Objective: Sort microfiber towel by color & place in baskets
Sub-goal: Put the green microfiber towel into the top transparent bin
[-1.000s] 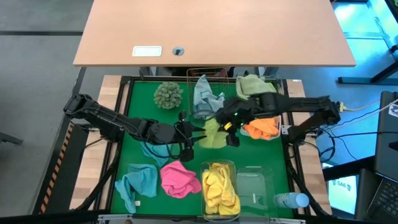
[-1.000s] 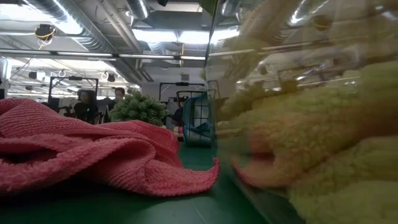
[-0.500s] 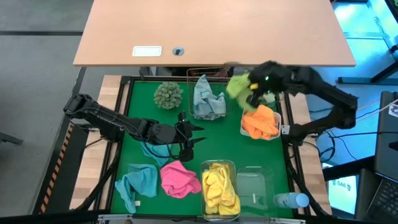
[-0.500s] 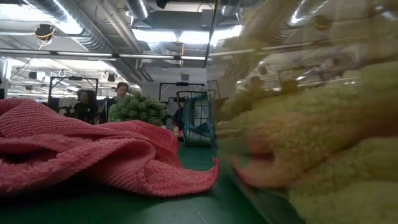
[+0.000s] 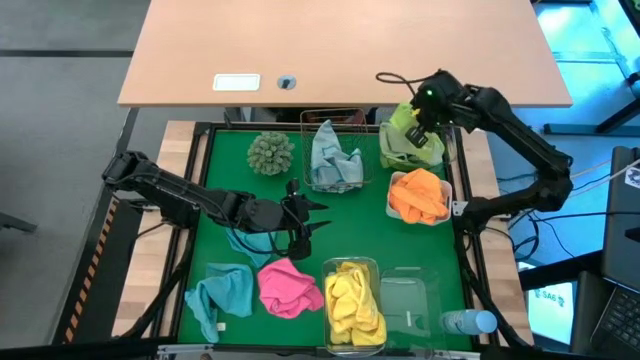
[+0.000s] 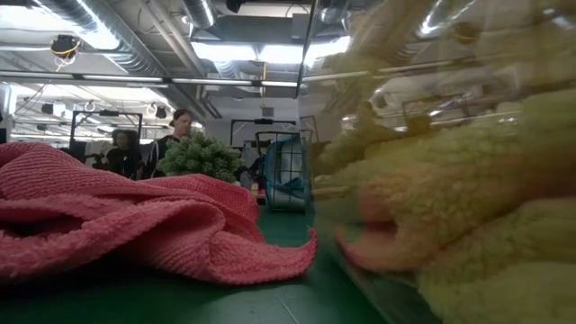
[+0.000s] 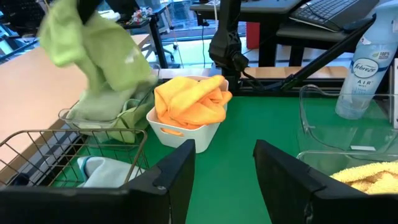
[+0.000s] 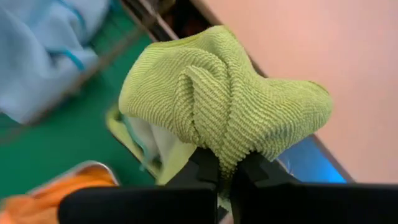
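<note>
Nearest the front edge, a yellow towel (image 5: 354, 300) is already stuffed in a clear tub (image 5: 352, 268), with a second clear tub (image 5: 410, 298) beside it not yet filled, probably kept for a colour not sorted so far; the pink towel (image 5: 288, 286) and teal towel (image 5: 224, 292) are left loose on the green table (image 5: 360, 215), so those are likely next. The left claw (image 5: 300, 222) is parked mid-table with its fingers spread and nothing in it, right above the pink one. Further back, orange towels (image 5: 420, 195) are piled in a white tray (image 5: 395, 210) and pale blue ones (image 5: 332, 155) in the wire basket (image 5: 320, 118). At the far right, a lime green towel (image 8: 217, 106) is pinched tight in the right claw (image 8: 225, 169) and held over the far tray where green cloth (image 7: 106, 112) is already sitting, presumably so it drops onto its match.
</note>
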`<state>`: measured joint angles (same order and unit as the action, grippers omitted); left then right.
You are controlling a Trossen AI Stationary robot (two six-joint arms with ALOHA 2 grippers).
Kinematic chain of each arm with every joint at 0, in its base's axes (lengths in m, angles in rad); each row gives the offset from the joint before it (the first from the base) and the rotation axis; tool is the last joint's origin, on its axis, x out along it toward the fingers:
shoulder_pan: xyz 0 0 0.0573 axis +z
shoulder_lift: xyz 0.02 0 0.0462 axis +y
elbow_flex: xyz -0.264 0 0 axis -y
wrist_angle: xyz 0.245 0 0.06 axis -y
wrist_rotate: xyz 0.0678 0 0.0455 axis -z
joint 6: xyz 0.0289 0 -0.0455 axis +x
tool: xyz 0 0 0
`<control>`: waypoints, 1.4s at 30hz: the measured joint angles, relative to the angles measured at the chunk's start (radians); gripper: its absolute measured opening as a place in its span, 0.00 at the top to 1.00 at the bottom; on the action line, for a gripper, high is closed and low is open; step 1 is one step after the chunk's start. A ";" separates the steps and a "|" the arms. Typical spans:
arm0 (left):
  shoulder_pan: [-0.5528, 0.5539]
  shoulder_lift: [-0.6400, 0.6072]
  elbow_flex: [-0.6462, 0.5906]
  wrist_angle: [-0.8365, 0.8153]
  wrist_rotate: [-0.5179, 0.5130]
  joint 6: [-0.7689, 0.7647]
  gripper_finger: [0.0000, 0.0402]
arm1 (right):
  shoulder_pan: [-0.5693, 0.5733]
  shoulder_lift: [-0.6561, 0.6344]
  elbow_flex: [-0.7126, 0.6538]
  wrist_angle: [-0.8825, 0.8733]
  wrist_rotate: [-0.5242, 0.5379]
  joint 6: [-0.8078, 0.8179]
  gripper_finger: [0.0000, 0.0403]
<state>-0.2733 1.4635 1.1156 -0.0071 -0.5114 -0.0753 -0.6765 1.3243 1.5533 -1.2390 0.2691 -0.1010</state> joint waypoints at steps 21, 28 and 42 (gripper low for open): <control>0.004 0.000 -0.001 0.000 0.000 0.000 0.61 | -0.162 0.005 -0.520 0.487 -0.193 0.170 0.98; 0.004 0.000 -0.001 0.000 0.000 0.000 0.61 | -0.162 0.005 -0.639 0.578 -0.219 0.186 0.97; 0.004 0.000 -0.002 0.000 0.000 0.000 0.61 | -0.162 0.005 -0.701 0.611 -0.236 0.186 0.93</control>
<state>-0.2691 1.4639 1.1141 -0.0073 -0.5114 -0.0753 -0.8383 1.3293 0.8524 -0.6278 0.0334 0.0854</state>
